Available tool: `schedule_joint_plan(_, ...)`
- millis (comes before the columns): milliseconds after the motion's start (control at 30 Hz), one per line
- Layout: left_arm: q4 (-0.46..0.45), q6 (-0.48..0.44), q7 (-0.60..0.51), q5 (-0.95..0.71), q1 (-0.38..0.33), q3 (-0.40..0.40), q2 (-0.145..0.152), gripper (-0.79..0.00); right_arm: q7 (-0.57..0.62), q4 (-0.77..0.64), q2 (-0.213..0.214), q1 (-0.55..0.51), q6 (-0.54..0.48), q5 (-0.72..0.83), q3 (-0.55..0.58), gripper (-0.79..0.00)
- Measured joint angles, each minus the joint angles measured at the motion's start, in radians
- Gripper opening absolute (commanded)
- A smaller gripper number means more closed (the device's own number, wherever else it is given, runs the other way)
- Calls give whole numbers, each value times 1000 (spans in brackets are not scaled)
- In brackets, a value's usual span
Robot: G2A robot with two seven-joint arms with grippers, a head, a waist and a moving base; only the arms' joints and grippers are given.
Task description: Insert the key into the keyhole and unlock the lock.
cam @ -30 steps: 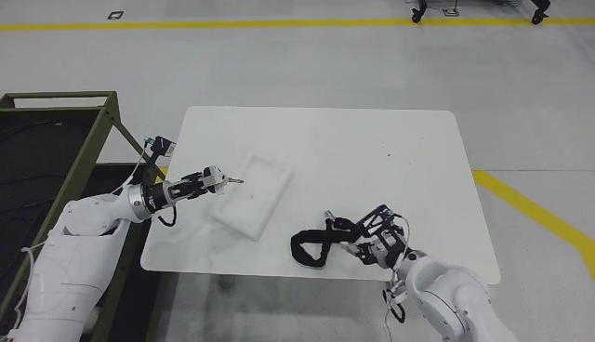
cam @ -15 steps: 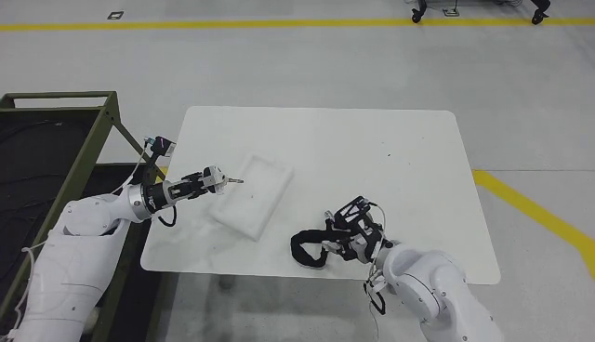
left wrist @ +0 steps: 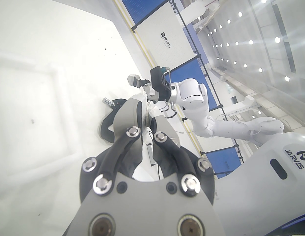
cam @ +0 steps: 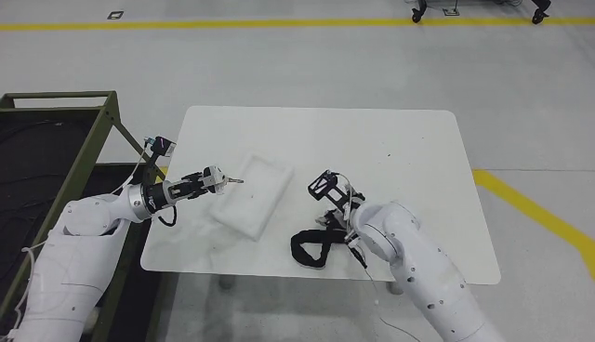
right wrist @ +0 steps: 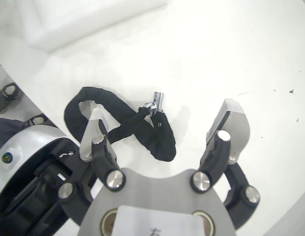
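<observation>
Hanging over the cable lock (right wrist: 142, 128), the right gripper (right wrist: 161, 111) has empty jaws wide apart. Across a white foam tray (cam: 253, 201), the left gripper (left wrist: 147, 109) has its jaws pinched on the key (cam: 234, 180).

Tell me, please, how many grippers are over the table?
2. The left gripper, shut on the key, is at the foam tray's edge; the right gripper, open, is above the black lock.

The left arm (cam: 98, 217) and right arm (cam: 414, 258) wear glossy white, rounded shells. The left end effector (left wrist: 146, 110) and right end effector (right wrist: 161, 110) have grey metal fingers (right wrist: 234, 121) on black links, pinned by bright silver screws (left wrist: 133, 131) to grey plates. A black cable (cam: 170, 219) curls beside the left wrist.
</observation>
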Motion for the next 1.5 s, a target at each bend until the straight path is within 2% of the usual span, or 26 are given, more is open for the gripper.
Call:
schedule_joint_plan(133, 0, 0, 0, 0, 0, 0, 0, -785, 36, 2, -6, 23, -5, 44, 3, 0)
schedule_joint_plan(267, 0, 0, 0, 0, 0, 0, 0, -785, 114, -44, 4, -1, -48, 224, 89, 0)
schedule_joint_plan(433, 0, 0, 0, 0, 0, 0, 0, -785, 228, -56, 16, -27, -42, 410, 175, 0)
schedule_joint_plan(533, 0, 0, 0, 0, 0, 0, 0, -785, 311, -28, 20, -19, -5, 518, 208, 0)
schedule_joint_plan(700, 0, 0, 0, 0, 0, 0, 0, -785, 421, 40, 20, -2, 133, 707, 248, 0)
schedule_joint_plan(933, 0, 0, 0, 0, 0, 0, 0, -785, 425, 1, 32, -34, 130, 731, 259, 0)
schedule_joint_plan(1033, 0, 0, 0, 0, 0, 0, 0, -785, 471, 14, 33, -32, 121, 805, 256, 0)
schedule_joint_plan(1233, 0, 0, 0, 0, 0, 0, 0, -785, 380, -18, 45, -50, 92, 873, 309, 0)
schedule_joint_plan(1300, 0, 0, 0, 0, 0, 0, 0, -785, 316, -29, 47, -75, 98, 917, 340, 0)
schedule_joint_plan(1400, 0, 0, 0, 0, 0, 0, 0, -785, 217, -14, 47, -114, 89, 1040, 388, 0)
schedule_joint_plan(1500, 0, 0, 0, 0, 0, 0, 0, -785, 177, 17, 47, -141, 61, 1174, 418, 0)
